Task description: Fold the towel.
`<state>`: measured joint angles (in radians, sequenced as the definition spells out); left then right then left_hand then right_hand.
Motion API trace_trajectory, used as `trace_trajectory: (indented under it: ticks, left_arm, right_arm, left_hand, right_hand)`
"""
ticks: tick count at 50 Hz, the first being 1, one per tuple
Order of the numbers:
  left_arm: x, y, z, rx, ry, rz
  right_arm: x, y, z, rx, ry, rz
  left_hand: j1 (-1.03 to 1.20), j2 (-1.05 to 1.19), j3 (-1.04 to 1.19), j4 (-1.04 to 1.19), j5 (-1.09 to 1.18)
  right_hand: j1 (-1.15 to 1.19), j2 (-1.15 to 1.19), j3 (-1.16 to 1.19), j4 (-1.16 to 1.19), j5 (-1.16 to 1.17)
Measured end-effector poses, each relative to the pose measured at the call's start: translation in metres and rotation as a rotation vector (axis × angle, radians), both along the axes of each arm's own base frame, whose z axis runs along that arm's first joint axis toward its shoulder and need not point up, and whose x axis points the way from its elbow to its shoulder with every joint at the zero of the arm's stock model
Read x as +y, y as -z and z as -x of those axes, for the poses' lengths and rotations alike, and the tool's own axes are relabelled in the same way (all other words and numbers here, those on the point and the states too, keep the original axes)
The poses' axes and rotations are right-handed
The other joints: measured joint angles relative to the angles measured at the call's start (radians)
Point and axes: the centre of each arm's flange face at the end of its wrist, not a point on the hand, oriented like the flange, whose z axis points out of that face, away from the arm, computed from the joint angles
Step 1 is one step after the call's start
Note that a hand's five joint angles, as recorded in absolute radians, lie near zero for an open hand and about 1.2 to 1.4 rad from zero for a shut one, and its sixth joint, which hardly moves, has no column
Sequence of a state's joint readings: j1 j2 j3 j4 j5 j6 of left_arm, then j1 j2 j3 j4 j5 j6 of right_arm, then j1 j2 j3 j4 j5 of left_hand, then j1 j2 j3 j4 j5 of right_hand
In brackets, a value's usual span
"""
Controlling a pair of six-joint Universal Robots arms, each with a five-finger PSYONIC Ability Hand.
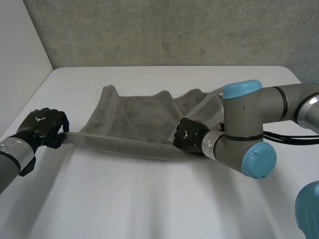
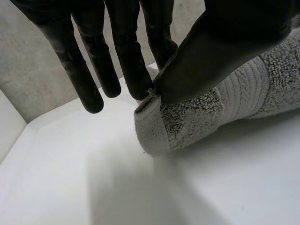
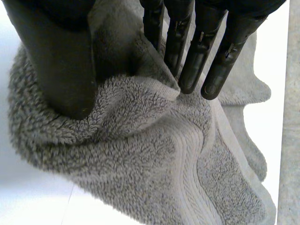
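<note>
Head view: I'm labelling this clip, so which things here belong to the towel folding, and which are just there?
Part of the job:
towel
left hand, pinching a near corner
right hand, pinching the near edge

Just there:
table, white, under the towel
wall, grey, behind the table

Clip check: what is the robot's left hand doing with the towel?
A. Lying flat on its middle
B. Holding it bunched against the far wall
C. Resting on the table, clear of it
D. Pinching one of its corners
D: the left wrist view shows the left hand pinching a corner of the towel between thumb and finger. In the head view the towel's near edge runs taut across to the right hand.
</note>
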<state>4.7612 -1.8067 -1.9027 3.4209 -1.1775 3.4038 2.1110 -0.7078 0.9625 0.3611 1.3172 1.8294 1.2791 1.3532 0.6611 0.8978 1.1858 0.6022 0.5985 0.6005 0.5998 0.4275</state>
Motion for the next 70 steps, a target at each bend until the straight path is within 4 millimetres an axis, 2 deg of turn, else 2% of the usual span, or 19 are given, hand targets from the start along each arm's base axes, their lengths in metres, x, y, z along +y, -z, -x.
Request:
trace_trajectory:
  ticks: [21, 34, 36, 38, 39, 42, 46, 53, 56, 59, 61, 64, 70]
  left_arm:
    - [-0.003, -0.001, -0.003, -0.002, -0.014, 0.004]
    - [-0.005, 0.0, -0.005, -0.003, -0.022, 0.005]
    - [-0.005, 0.0, -0.005, -0.003, -0.022, 0.004]
    - [-0.005, 0.0, -0.005, -0.003, -0.022, 0.004]
    - [-0.005, 0.0, -0.005, -0.003, -0.022, 0.003]
    - [-0.005, 0.0, -0.005, -0.003, -0.022, 0.003]
    - [-0.005, 0.0, -0.005, -0.003, -0.022, 0.004]
    - [-0.007, -0.007, -0.006, 0.001, -0.022, 0.026]
    - [-0.009, -0.018, -0.007, 0.004, -0.024, 0.062]
    - [-0.011, -0.036, -0.01, 0.007, -0.034, 0.121]
    - [-0.014, -0.055, -0.014, 0.015, -0.048, 0.178]
    - [-0.017, -0.081, -0.018, 0.041, -0.066, 0.254]
    - [-0.019, -0.131, -0.025, 0.135, -0.089, 0.38]
  right_arm:
    - [-0.018, -0.005, 0.014, 0.004, 0.05, 0.018]
    - [-0.036, -0.006, 0.032, 0.021, 0.109, 0.007]
    - [-0.037, -0.006, 0.034, 0.024, 0.114, 0.006]
    - [-0.039, -0.005, 0.036, 0.027, 0.118, 0.004]
    - [-0.039, -0.005, 0.037, 0.029, 0.12, 0.004]
    - [-0.04, -0.005, 0.039, 0.032, 0.121, 0.007]
    - [-0.042, -0.012, 0.039, 0.024, 0.128, 0.024]
    - [-0.044, -0.049, 0.043, -0.04, 0.175, 0.084]
    - [-0.043, -0.073, 0.045, -0.099, 0.209, 0.107]
    - [-0.042, -0.105, 0.05, -0.196, 0.26, 0.13]
    - [-0.041, -0.135, 0.057, -0.295, 0.314, 0.15]
    - [-0.039, -0.167, 0.068, -0.413, 0.386, 0.168]
    - [-0.037, -0.214, 0.099, -0.569, 0.539, 0.197]
  left_hand:
    - [0.0, 0.0, 0.0, 0.0, 0.0]
    - [0.0, 0.0, 0.0, 0.0, 0.0]
    - [0.0, 0.0, 0.0, 0.0, 0.0]
    - [0.0, 0.0, 0.0, 0.0, 0.0]
    - [0.0, 0.0, 0.0, 0.0, 0.0]
    - [0.0, 0.0, 0.0, 0.0, 0.0]
    - [0.0, 0.0, 0.0, 0.0, 0.0]
    - [0.0, 0.0, 0.0, 0.0, 0.0]
    - [0.0, 0.0, 0.0, 0.0, 0.0]
    - [0.0, 0.0, 0.0, 0.0, 0.0]
    - [0.0, 0.0, 0.0, 0.0, 0.0]
    - [0.0, 0.0, 0.0, 0.0, 0.0]
    - [0.0, 0.0, 0.0, 0.0, 0.0]
  right_hand:
    - [0.037, 0.026, 0.04, 0.037, 0.034]
    - [0.032, 0.027, 0.039, 0.039, 0.035]
    - [0.079, 0.074, 0.078, 0.078, 0.079]
    - [0.221, 0.219, 0.217, 0.22, 0.221]
    - [0.376, 0.414, 0.411, 0.399, 0.401]
    - [0.652, 0.694, 0.693, 0.698, 0.71]
    - [0.708, 0.703, 0.726, 0.734, 0.742]
    - [0.708, 0.703, 0.726, 0.734, 0.742]
    - [0.708, 0.703, 0.726, 0.734, 0.742]
    - [0.708, 0.703, 0.726, 0.734, 0.742]
    - [0.708, 0.703, 0.726, 0.734, 0.742]
    - [0.708, 0.703, 0.726, 0.734, 0.742]
    - [0.708, 0.732, 0.726, 0.735, 0.755]
